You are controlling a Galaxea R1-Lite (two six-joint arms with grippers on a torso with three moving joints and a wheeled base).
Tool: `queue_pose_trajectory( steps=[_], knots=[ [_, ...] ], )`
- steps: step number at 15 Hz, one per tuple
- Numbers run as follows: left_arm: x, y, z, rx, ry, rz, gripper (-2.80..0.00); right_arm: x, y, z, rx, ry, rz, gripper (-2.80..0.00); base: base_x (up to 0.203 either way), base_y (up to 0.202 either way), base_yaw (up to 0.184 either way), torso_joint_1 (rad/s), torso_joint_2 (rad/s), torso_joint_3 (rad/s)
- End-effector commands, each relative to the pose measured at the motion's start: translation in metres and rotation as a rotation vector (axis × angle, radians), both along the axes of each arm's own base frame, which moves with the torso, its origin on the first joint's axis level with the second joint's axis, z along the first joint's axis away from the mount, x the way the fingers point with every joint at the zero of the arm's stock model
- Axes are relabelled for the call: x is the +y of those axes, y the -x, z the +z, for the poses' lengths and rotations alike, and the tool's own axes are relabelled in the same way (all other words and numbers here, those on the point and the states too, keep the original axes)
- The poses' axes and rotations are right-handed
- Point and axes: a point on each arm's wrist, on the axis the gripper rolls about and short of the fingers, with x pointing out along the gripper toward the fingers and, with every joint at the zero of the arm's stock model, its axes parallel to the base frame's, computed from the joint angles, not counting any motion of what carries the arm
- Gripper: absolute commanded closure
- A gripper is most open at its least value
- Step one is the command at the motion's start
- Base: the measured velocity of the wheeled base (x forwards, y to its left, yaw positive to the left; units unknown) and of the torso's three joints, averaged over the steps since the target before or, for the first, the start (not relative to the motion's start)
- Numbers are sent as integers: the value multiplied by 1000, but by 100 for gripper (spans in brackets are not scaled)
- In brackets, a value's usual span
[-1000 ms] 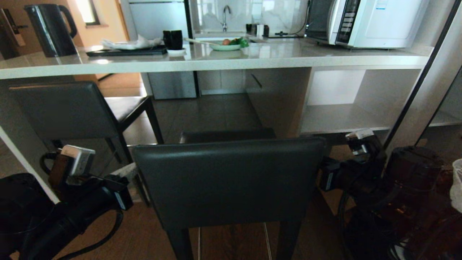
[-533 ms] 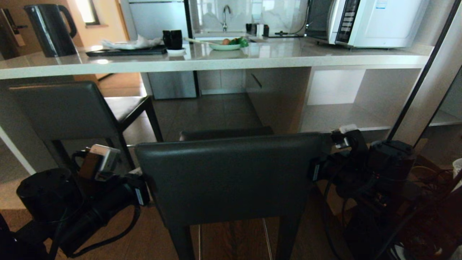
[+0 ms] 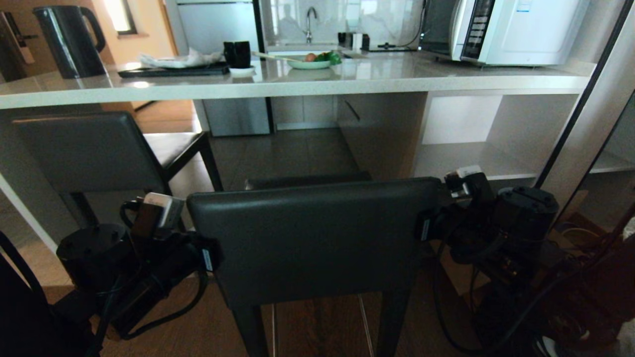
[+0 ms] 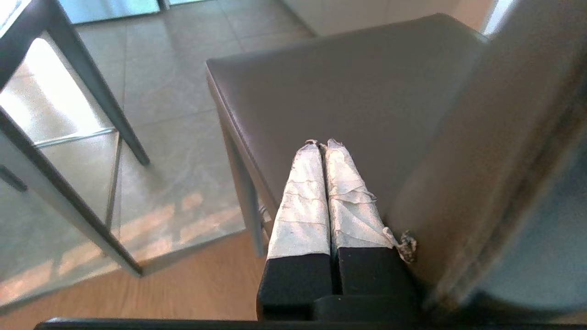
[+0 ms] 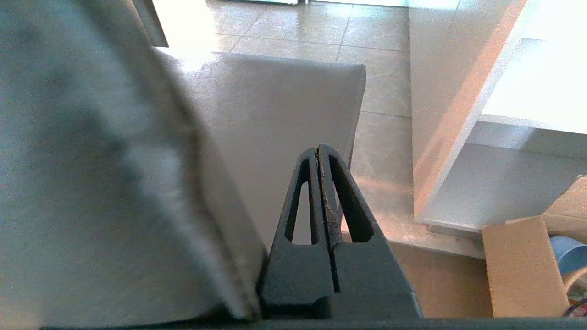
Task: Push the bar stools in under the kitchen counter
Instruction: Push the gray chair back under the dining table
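Dark grey leather-like stool backrest (image 3: 317, 243) stands between closed, empty left gripper (image 4: 321, 149) and right gripper (image 5: 318, 151), short of pale stone counter (image 3: 297, 84).

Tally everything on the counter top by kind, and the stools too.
Stools: 2 (near, far)
Kettle: 1
Microwave: 1
Black cup: 1
Green plate: 1
Dark tray: 1
Total: 7
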Motion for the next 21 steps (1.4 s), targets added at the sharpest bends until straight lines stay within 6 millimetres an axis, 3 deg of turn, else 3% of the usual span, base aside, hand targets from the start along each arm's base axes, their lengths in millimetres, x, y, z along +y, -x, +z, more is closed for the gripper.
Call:
queue_pose_trajectory(
  steps=[1,4,7,12,15,21],
  knots=[
    [0,-9,0,-17,-5,10,0,8,6,2,-10,-4,21,0,0,0,0,0,0,0],
    [3,-43,-5,-54,-45,53,0,13,12,4,-16,2,38,0,0,0,0,0,0,0],
    [0,-59,-1,-98,-41,51,0,16,12,5,-31,26,47,0,0,0,0,0,0,0],
    [3,-40,-2,-64,-52,46,0,17,-12,3,-37,26,13,0,0,0,0,0,0,0],
    [9,-43,0,-75,-50,71,0,16,-31,13,-46,22,-13,0,0,0,0,0,0,0],
    [11,-45,-1,-72,-51,77,0,18,-35,16,-41,26,-13,0,0,0,0,0,0,0]
  ],
)
